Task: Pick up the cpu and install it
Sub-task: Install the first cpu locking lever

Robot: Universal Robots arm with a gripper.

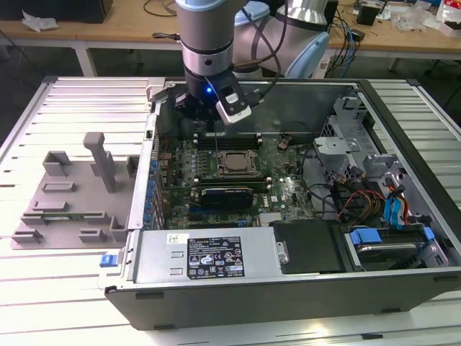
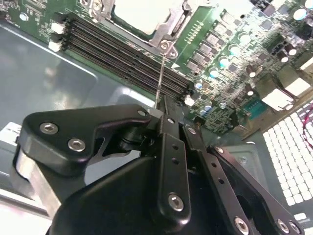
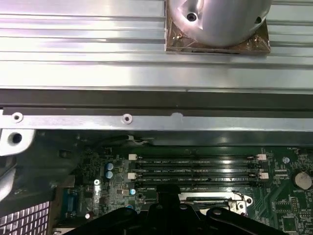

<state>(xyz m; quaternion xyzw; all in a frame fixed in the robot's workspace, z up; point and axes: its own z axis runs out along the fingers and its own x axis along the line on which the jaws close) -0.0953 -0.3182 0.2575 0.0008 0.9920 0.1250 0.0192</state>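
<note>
While the cpu point(image 1: 234, 163) lies flat in the socket frame point(image 1: 232, 153) at frame centre of the exterior view, square, sides parallel to the motherboard point(image 1: 288, 189) edges, memory slots point(image 1: 209, 148) crowd its far side. Gripper point(image 1: 204, 108) hangs just up-left of it, fingers closed together, holding nothing.

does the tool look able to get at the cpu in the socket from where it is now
Probably yes. The tool hangs inside the open case just behind the cpu, which lies face up in its socket frame with nothing over it; only the memory slots lie between.
</note>
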